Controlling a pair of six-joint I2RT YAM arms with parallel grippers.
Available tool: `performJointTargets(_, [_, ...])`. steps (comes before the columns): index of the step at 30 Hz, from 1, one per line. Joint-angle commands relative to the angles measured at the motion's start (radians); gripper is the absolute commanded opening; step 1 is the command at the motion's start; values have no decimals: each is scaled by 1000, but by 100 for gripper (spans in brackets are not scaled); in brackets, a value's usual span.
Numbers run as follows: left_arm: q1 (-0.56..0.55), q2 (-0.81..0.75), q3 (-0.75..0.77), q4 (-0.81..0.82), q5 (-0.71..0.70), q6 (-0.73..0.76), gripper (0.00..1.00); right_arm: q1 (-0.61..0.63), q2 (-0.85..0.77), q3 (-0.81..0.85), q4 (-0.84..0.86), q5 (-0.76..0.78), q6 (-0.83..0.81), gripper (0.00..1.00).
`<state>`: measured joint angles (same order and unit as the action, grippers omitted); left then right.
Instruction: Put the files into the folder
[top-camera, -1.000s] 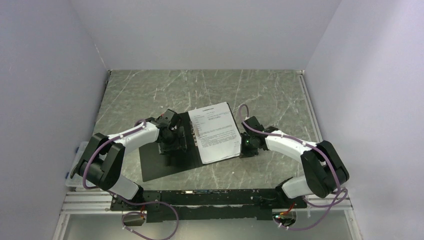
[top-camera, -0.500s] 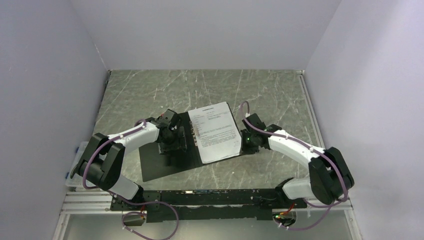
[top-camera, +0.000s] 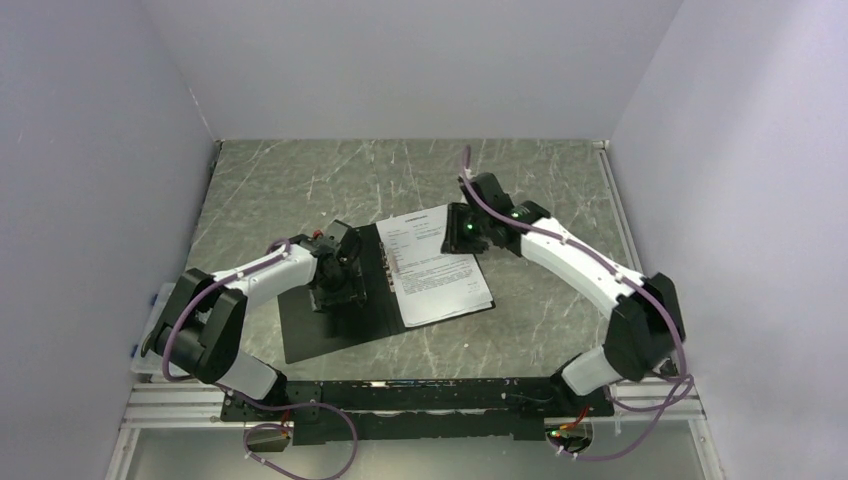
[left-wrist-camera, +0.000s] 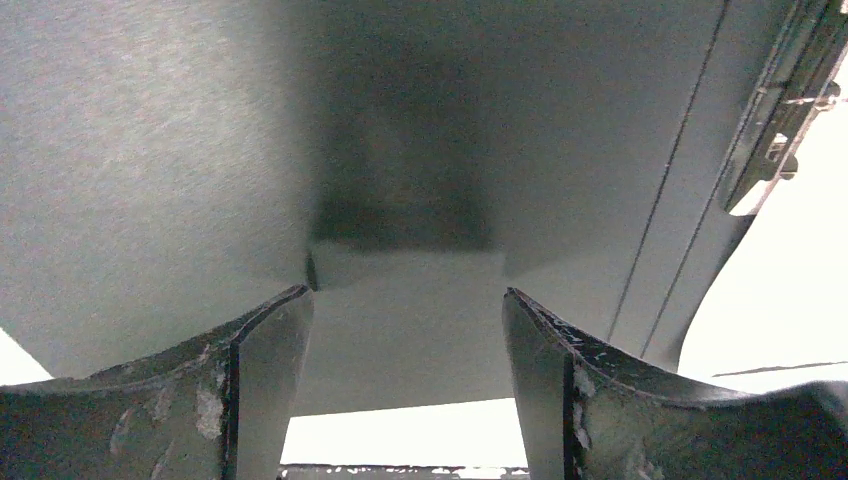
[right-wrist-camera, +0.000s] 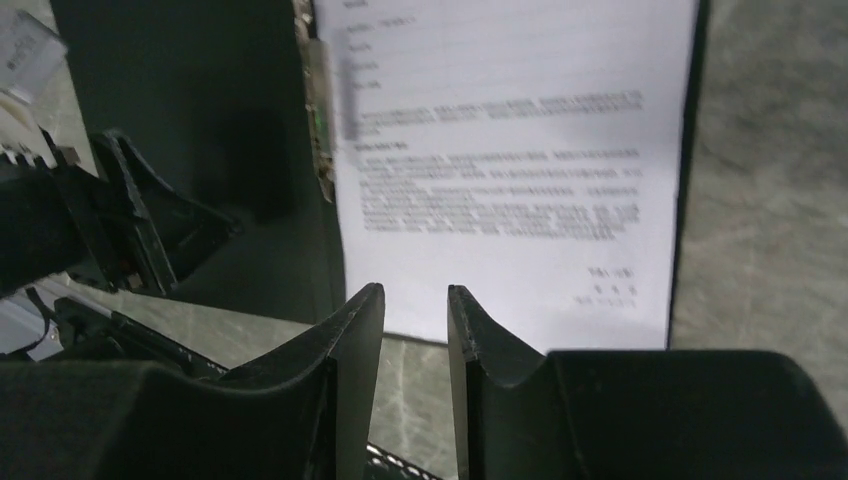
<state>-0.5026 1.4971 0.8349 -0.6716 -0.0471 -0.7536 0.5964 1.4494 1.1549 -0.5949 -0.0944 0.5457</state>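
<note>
While the printed files (top-camera: 440, 265) lie in the open black folder (top-camera: 310, 335) on the counter (top-camera: 540, 180), the left tool (left-wrist-camera: 405, 305) rests wide open on the folder at their nine o'clock. The right tool (right-wrist-camera: 416, 300) hovers at one o'clock, slightly parted and empty.

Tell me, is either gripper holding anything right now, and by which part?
Nothing is held. The right gripper hovers by the files, jaws apart and empty; the left gripper stands open over the folder.

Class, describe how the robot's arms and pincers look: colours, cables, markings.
Left arm and right arm have white shells with black joints. Purple cables loop along both. A green light glows on the right wrist. Left pincer and right pincer have dark wedge-shaped fingers, the left's scuffed.
</note>
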Motion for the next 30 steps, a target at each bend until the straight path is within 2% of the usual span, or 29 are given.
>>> performJointTargets(1, [4, -65, 58, -104, -103, -58, 75, 50, 116, 164, -12, 33, -35, 35])
performJointTargets(9, [5, -41, 74, -155, -167, -82, 79, 94, 327, 329, -7, 40, -48, 36])
performJointTargets(17, [6, 32, 37, -80, -142, -89, 83, 130, 481, 448, -8, 29, -52, 37])
performJointTargets(30, [6, 58, -56, -14, -96, -81, 83, 184, 647, 587, -55, 78, -47, 38])
